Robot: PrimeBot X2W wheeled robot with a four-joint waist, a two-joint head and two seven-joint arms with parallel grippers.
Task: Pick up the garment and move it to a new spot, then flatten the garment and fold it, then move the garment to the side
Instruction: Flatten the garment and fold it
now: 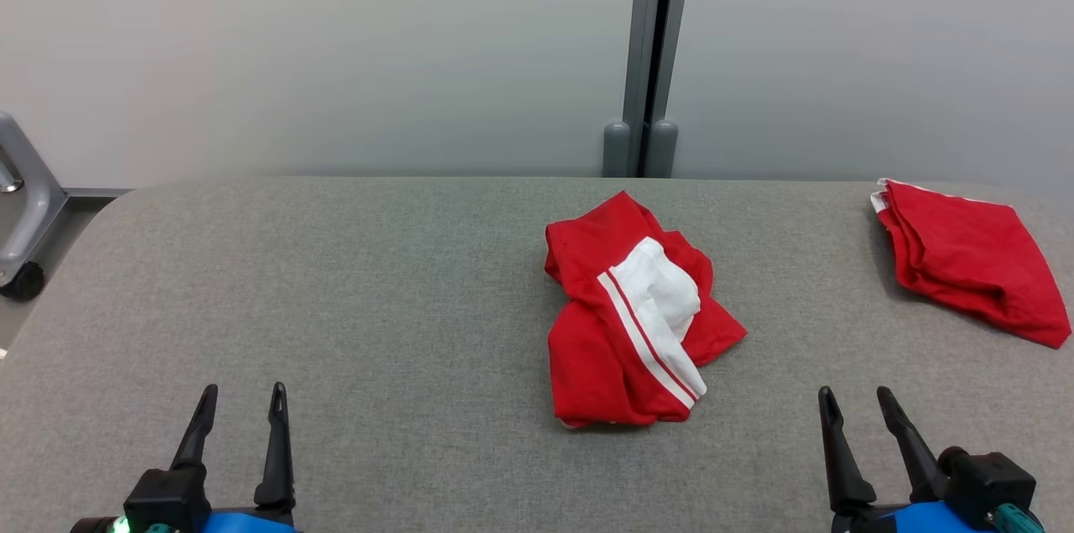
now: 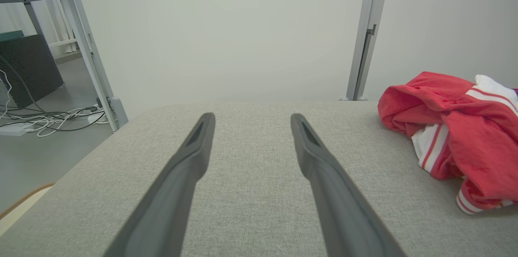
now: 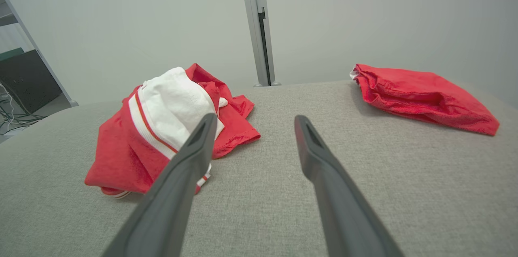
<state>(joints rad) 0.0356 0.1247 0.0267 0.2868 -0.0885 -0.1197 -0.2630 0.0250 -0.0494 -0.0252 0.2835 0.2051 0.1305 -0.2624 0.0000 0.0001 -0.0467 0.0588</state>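
A crumpled red garment (image 1: 625,323) with a white panel and white side stripes lies in a heap near the middle of the grey table (image 1: 336,290). It shows at the right edge of the left wrist view (image 2: 457,135) and to the left of the fingers in the right wrist view (image 3: 162,127). My left gripper (image 1: 242,403) rests open at the near left, well away from the garment, with nothing between its fingers (image 2: 194,147). At the near right my right gripper (image 1: 856,403) is open and empty too, short of the garment.
A second red garment (image 1: 973,256), folded flat, lies at the table's far right edge (image 3: 421,95). A pale wall with a grey post (image 1: 650,54) stands behind the table. Cables and a desk frame (image 2: 81,46) are on the floor past the left edge.
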